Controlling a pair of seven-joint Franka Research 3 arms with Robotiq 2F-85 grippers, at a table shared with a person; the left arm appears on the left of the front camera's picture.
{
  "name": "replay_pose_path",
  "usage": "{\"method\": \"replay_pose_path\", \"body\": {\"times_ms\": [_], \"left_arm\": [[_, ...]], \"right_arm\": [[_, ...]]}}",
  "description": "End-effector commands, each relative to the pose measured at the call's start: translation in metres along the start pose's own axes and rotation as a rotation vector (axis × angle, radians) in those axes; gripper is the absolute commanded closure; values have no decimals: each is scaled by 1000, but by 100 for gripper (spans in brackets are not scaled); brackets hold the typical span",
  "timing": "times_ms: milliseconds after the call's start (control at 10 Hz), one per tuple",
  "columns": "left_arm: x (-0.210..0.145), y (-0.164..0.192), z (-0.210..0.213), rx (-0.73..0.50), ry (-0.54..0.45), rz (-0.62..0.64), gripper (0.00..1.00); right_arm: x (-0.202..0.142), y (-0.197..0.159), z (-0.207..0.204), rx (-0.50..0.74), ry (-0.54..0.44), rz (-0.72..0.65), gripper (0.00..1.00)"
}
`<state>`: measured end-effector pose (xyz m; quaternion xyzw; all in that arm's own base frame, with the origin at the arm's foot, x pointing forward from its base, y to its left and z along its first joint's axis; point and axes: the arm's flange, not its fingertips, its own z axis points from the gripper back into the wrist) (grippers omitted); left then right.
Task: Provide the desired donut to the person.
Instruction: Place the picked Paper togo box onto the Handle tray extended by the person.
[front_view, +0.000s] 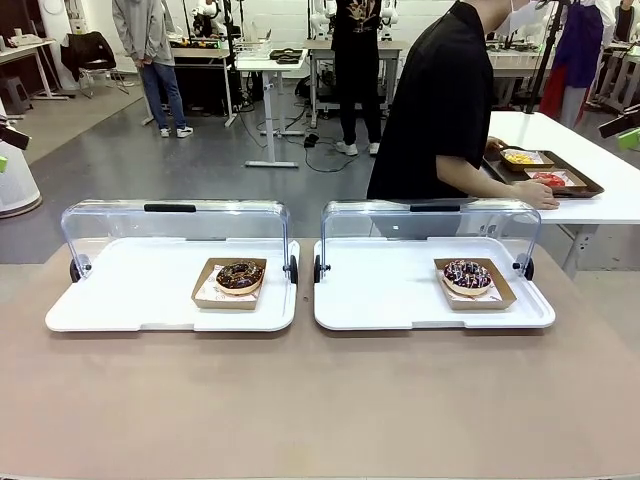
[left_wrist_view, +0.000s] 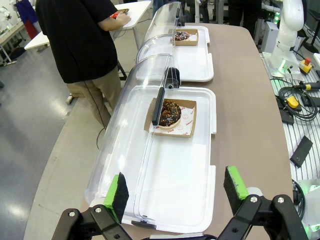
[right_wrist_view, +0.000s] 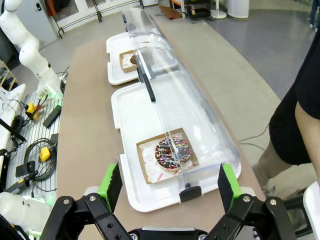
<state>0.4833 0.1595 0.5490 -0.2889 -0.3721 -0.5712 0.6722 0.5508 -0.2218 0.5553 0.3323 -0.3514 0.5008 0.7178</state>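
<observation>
Two donuts lie on brown card trays inside two white display trays. The chocolate donut (front_view: 240, 276) (left_wrist_view: 170, 113) is in the left tray (front_view: 120, 300), well ahead of my open left gripper (left_wrist_view: 176, 189). The donut with coloured sprinkles (front_view: 467, 274) (right_wrist_view: 173, 151) is in the right tray (front_view: 380, 300), just ahead of my open right gripper (right_wrist_view: 169, 182). Nothing sits between either pair of fingers. The person (front_view: 445, 100) stands behind the right tray, turned sideways, with a hand (front_view: 540, 198) on a side table.
Each tray's clear domed lid (front_view: 175, 225) (front_view: 430, 225) is rolled back to the far side, black handle on top. On the white side table (front_view: 610, 200) lies a brown tray (front_view: 590, 185) with food. Bare tan tabletop (front_view: 320, 400) stretches in front of the trays.
</observation>
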Motion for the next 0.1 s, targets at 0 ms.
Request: {"method": "replay_pose_path", "body": {"times_ms": [0], "left_arm": [[1,-1,0,3,-10,0,0]], "right_arm": [[-1,1,-1,4,8,-2,0]]}}
